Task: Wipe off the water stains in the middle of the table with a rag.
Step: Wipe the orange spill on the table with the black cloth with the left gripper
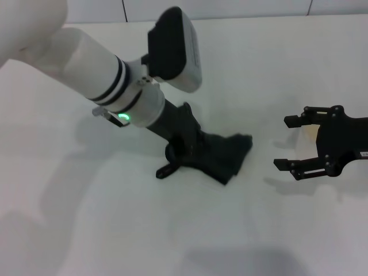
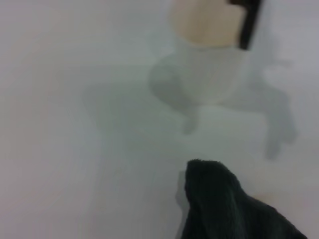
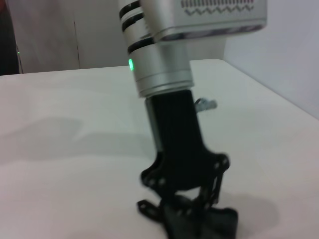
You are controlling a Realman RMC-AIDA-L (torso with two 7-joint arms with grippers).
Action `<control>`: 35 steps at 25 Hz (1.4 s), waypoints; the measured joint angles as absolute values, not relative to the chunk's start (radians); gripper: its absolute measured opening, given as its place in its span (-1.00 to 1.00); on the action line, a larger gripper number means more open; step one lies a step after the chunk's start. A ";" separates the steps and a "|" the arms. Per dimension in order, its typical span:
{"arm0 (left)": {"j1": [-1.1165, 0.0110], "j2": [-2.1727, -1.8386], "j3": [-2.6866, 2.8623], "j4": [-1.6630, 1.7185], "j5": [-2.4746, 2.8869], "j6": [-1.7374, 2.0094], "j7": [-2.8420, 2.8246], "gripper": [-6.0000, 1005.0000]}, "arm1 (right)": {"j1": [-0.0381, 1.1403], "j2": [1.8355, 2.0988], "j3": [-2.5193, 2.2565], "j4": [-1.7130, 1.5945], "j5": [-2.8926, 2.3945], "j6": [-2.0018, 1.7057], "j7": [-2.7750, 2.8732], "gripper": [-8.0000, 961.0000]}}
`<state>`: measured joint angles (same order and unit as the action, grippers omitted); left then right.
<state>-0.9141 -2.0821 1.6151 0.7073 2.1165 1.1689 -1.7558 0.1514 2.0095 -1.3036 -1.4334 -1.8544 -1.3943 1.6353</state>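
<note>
The left arm slants down from the upper left to the middle of the white desk point(image 1: 86, 218), its left hand point(image 1: 187, 158) pressed onto the dark rag point(image 1: 227, 155) with fingers clamped on the cloth (no stain shows around it). Well to the right, the right hand point(image 1: 290, 142) hovers spread open around a white paper cup point(image 2: 209, 74) holding orange-brown liquid.

The rag point(image 1: 221, 158) is lying on the table point(image 1: 115, 230), near its middle. The left gripper point(image 1: 179, 158) is pressing down on the rag's left part. The right gripper point(image 1: 290, 142) is sitting well apart to the right, a paper cup point(image 2: 209, 64) standing between its fingers. The cup is standing right of the rag.
</note>
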 joint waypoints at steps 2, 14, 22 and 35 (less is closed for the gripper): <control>-0.915 -2.082 1.564 0.707 2.158 1.156 -1.754 -0.87 | 0.149 2.010 -1.305 -1.433 -1.854 -1.394 1.635 0.78; -0.906 -2.081 1.476 0.707 2.225 1.090 -1.755 -0.87 | 0.146 2.009 -1.307 -1.437 -1.844 -1.401 1.635 0.79; -0.912 -2.089 1.574 0.707 2.158 1.096 -1.750 -0.87 | 0.143 2.010 -1.307 -1.440 -1.844 -1.402 1.635 0.78; -0.903 -2.089 1.696 0.736 2.078 1.162 -1.748 -0.87 | 0.141 2.010 -1.307 -1.440 -1.843 -1.396 1.635 0.78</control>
